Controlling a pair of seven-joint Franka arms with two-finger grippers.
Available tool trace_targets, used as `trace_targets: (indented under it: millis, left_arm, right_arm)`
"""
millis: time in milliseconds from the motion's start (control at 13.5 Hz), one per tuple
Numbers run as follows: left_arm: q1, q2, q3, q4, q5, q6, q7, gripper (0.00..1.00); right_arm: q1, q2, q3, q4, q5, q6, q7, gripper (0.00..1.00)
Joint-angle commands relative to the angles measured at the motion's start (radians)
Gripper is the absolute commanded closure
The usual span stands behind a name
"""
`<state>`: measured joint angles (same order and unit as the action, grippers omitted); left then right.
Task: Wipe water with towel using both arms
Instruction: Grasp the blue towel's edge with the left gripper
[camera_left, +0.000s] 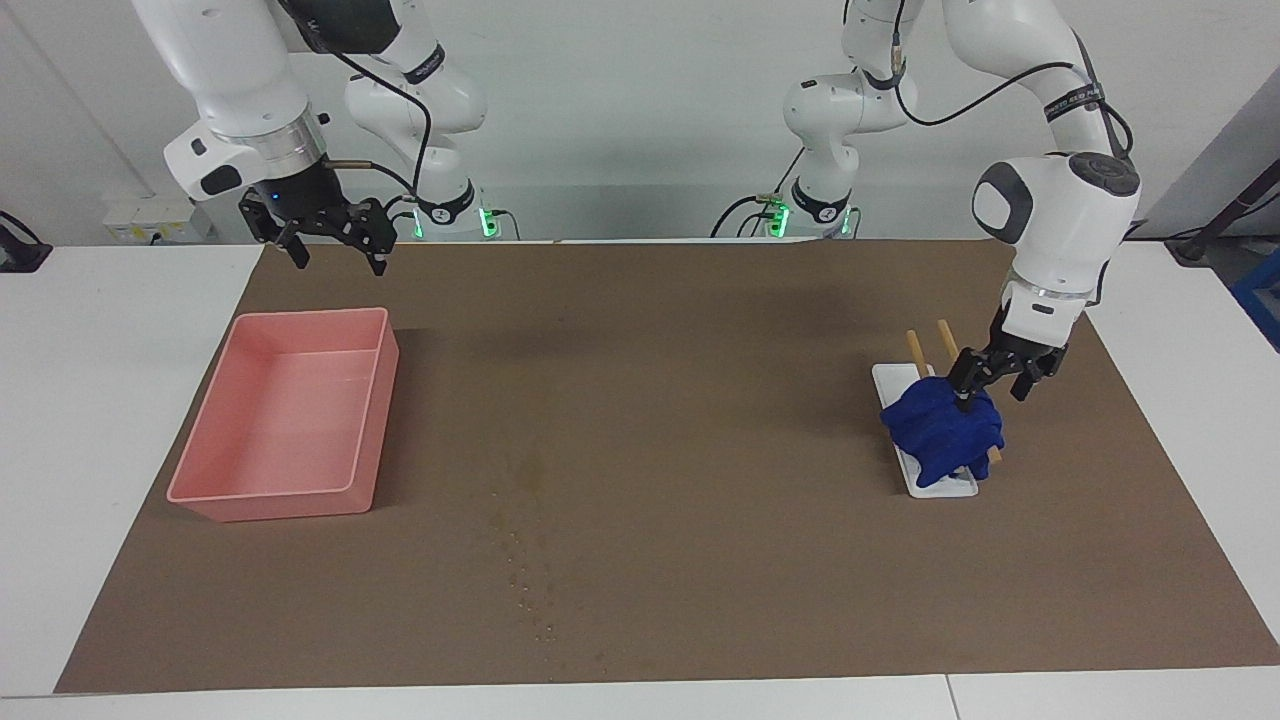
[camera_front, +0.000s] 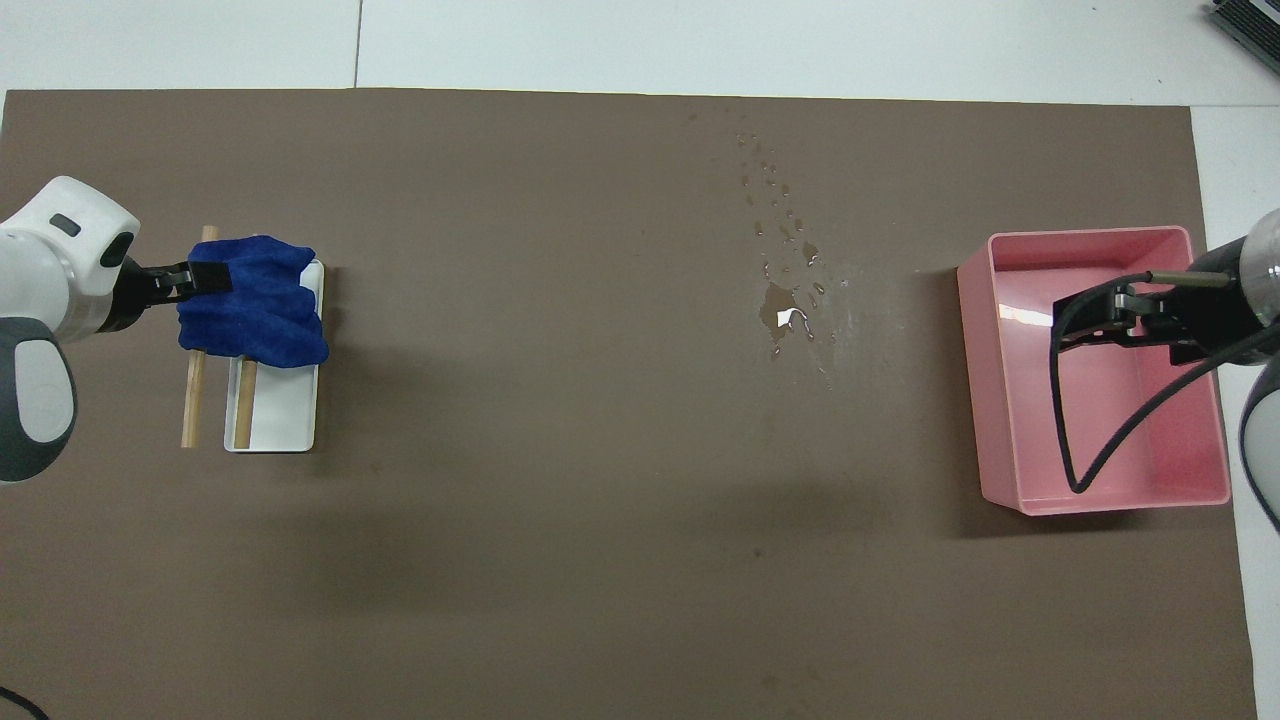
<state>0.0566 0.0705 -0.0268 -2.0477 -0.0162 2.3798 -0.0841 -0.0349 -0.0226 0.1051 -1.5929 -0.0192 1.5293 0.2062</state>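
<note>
Towel, blue and bunched, sits at right of the facing view (left of the overhead view), draped over two wooden sticks that lie across a small white tray. Stick ends poke out on the robot side, toward the top of the facing frame.

Left gripper is down at the towel's upper right edge in the facing view; one fingertip sits on the cloth, the other hangs just off its edge. Jaws look spread with the towel's edge between them, but no closed grip is visible, so it does not have hold of the cloth yet. In the overhead view the same gripper comes in from the left edge and overlaps the towel's upper left corner.

Water is a puddle with a droplet trail up the centre-right of the overhead frame; in the facing view it shows as faint drops at lower centre on the brown mat.

Pink bin sits at left of the facing frame, on the mat.

Right gripper waits in the air, upper left of the facing frame, above the mat's top edge near the bin; fingers apart, nothing held.
</note>
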Motion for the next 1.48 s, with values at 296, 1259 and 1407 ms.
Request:
trace_targets:
  millis: [296, 1259, 1407]
  left_arm:
    - [-0.015, -0.008, 0.005, -0.048, 0.005, 0.036, -0.020, 0.60]
    - [-0.015, 0.000, 0.005, 0.011, 0.007, -0.033, -0.006, 1.00]
    - [-0.015, 0.000, 0.007, 0.011, 0.009, -0.033, -0.005, 1.00]
  right_arm:
    - [-0.017, -0.023, 0.007, -0.022, 0.001, -0.005, -0.034, 0.00]
    - [-0.017, -0.030, 0.007, -0.033, 0.001, -0.005, -0.034, 0.00]
    - [-0.017, -0.030, 0.007, -0.035, 0.001, -0.005, -0.034, 0.00]
